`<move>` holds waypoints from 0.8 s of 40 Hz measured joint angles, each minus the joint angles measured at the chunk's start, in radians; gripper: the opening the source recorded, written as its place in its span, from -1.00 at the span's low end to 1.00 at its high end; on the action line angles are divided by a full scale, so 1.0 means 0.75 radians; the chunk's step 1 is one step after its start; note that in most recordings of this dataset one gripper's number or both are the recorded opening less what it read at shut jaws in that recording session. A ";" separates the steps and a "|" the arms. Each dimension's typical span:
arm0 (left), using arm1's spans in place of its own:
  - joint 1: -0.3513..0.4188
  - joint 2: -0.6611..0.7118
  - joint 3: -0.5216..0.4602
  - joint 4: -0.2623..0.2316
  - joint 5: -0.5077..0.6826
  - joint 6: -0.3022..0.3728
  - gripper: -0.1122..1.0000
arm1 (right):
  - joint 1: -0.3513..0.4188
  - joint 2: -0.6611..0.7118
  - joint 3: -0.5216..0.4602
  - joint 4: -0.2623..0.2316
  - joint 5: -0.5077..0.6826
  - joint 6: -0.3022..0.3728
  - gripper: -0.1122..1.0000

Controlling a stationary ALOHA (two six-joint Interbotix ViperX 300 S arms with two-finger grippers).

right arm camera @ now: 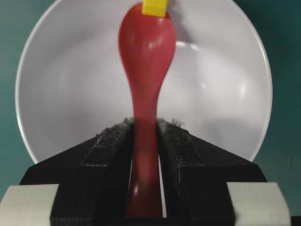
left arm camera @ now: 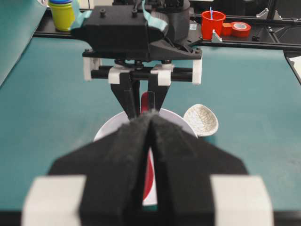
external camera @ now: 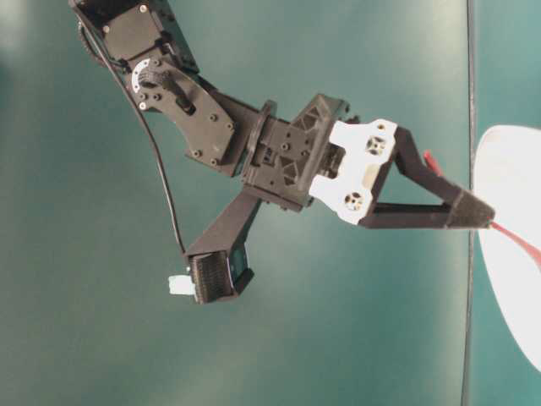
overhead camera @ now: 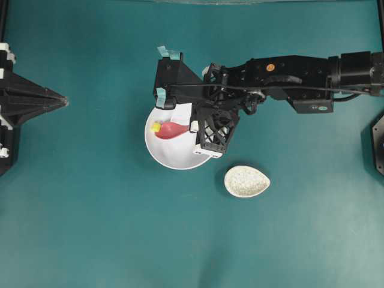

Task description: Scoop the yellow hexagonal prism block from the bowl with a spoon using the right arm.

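We see the yellow hexagonal prism block [right arm camera: 154,7] at the scoop tip of the spoon [right arm camera: 146,52], beyond the right end effector [right arm camera: 146,141], which clamps the handle inside the bowl [right arm camera: 221,89]. Whether the block sits on the scoop is unclear. Next, we judge, comes a level lift. The left end effector [left arm camera: 150,120] is closed, empty.

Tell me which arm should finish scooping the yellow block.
Right. Its gripper is shut on the spoon handle, the scoop inside the bowl with its tip at the yellow block. The left gripper is shut, holds nothing, and sits short of the bowl.
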 measured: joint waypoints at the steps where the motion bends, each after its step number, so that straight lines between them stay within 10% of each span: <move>1: 0.000 0.000 -0.002 0.000 0.000 0.000 -0.79 | 0.000 -0.002 0.002 0.000 -0.004 0.000 -0.37; 32: 0.000 0.000 -0.002 0.000 -0.002 -0.022 -0.79 | 0.012 -0.070 0.162 0.000 -0.225 0.000 -0.37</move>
